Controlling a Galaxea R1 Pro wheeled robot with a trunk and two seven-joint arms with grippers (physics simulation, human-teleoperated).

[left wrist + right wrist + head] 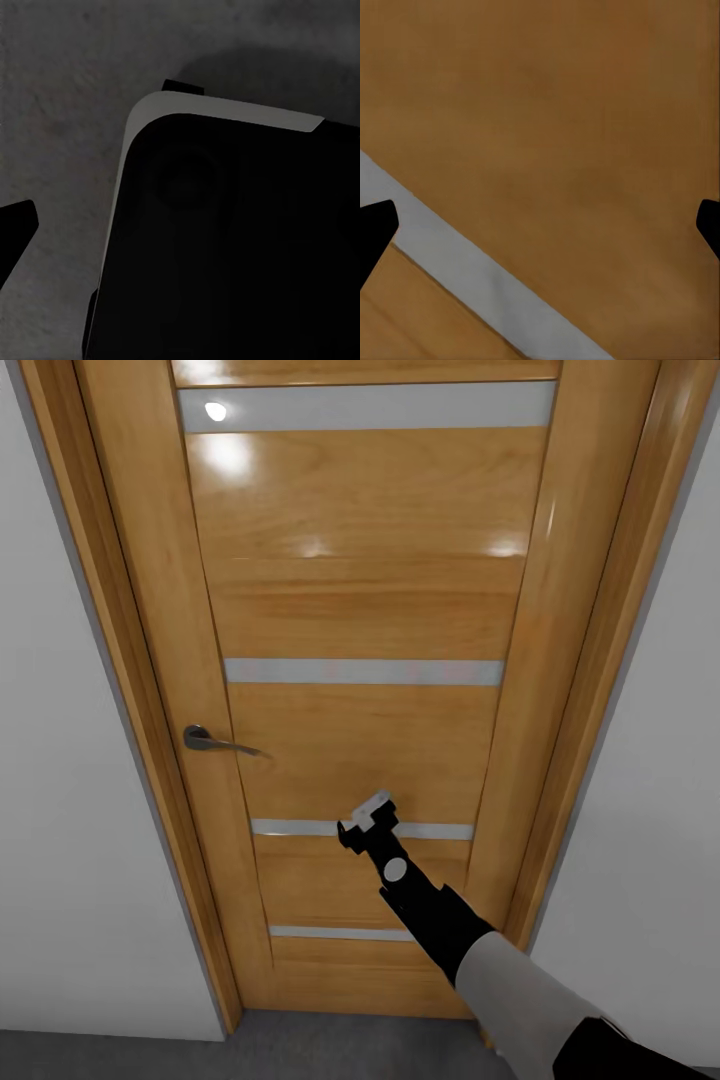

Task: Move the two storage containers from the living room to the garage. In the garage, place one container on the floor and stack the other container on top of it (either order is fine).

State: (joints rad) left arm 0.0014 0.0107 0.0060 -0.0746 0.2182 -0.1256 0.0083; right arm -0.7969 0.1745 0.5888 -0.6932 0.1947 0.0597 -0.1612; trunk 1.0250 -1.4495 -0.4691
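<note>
One arm, R, outstretched | jaws (368,817) spread at door (360,610)

Glossy varnished wood door (365,610) with pale matt strips (363,671), a metal handle (205,739); rough grey floor (60,90) beneath me.

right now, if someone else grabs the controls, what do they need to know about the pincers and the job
Right pincer: raised against the closed wooden door, open and empty, its fingertips spread wide over the wood and one pale stripe. It sits right of and below the door handle, not touching it.
Left pincer: hanging low over grey floor beside the robot's dark base; only one fingertip shows, so open or shut cannot be told.
Neither pincer carries a container.
Done: nothing can be confirmed from here.
Left: get through this door, then fetch, carry and stack the containers.
</note>
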